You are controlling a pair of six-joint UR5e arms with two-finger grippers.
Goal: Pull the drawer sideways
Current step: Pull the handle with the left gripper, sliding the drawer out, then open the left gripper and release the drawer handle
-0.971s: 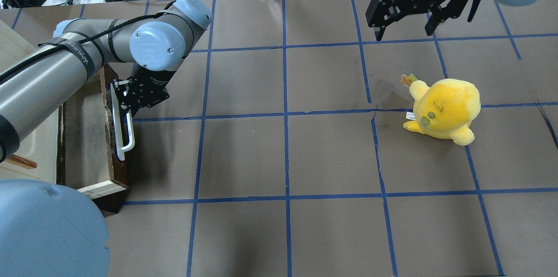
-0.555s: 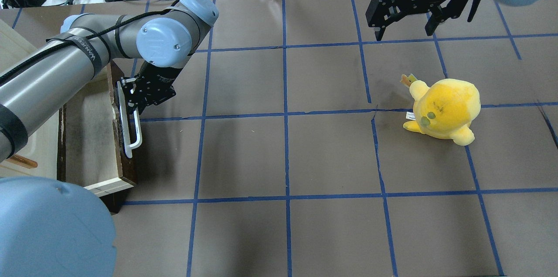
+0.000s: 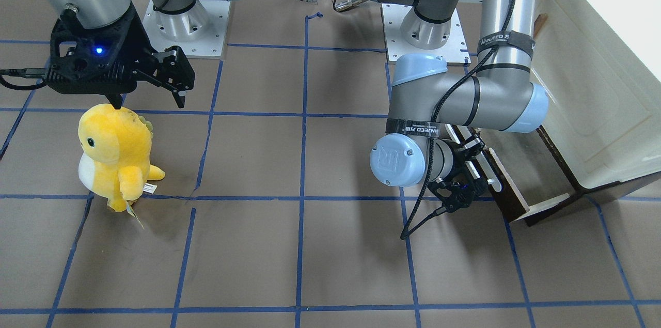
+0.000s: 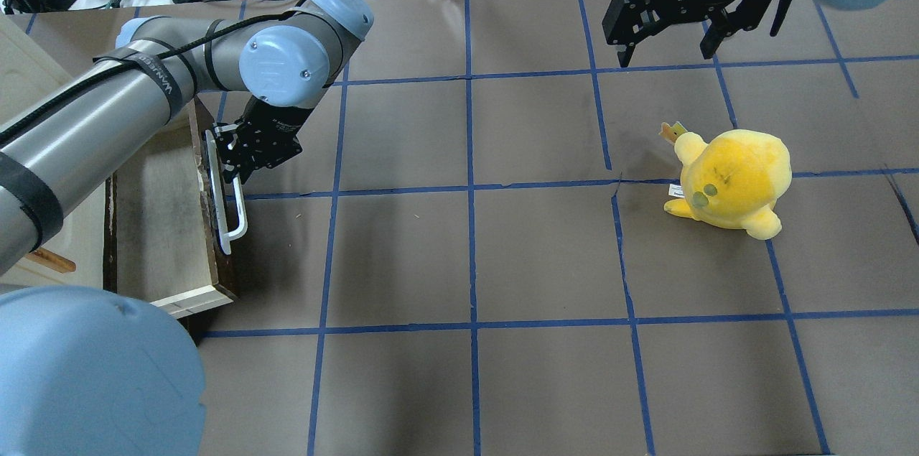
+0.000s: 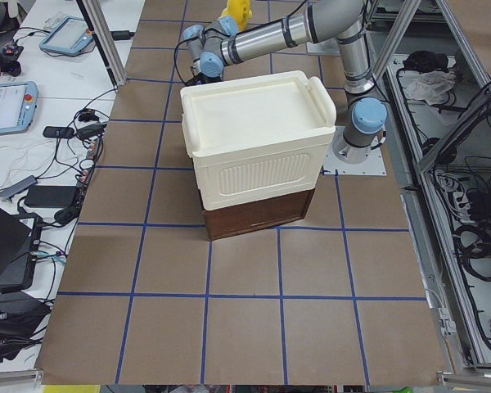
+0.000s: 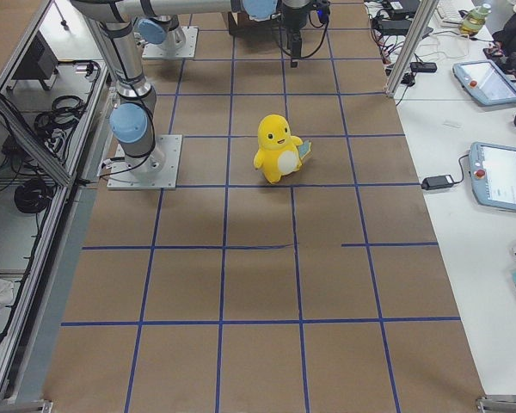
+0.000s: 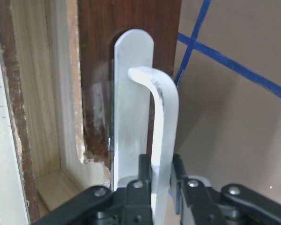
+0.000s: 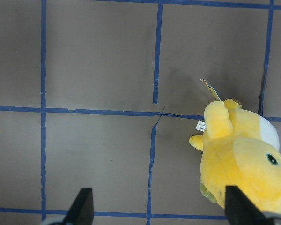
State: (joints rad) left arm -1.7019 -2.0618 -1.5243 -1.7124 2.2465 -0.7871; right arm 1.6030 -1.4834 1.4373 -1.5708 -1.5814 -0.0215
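- Left gripper (image 4: 231,179): black metal, two fingers. They are pinched against both flat sides of the handle, with no gap showing in the left wrist view (image 7: 161,164).
- Handle (image 7: 166,103): long white bar, smooth and flat-sectioned. It curves at its end into a rounded white backplate. The gripper holds it near one end, and the rest of the bar runs on past the fingertips.
- Drawer (image 4: 158,226): the front is dark brown wood, chipped and splintered along one edge, and lies just behind the held handle. The inside is pale, unfinished, grainy wood. The box stands partly out of its housing and stretches away from the left gripper on the far side of the handle.
- Cabinet body (image 5: 258,139): cream-white, moulded and ribbed, with rounded corners. It sits over the drawer, beyond it from the left gripper.
- Right gripper (image 4: 665,57): black, its fingers spread wide with nothing between them. It hangs above the counter, well apart from the drawer.
- Plush toy (image 4: 729,179): yellow, soft pile, round-bodied with a white belly and a paper tag. It stands upright below the right gripper, near one fingertip.
- Counter (image 4: 546,255): matt brown paper surface, marked into squares with blue tape.
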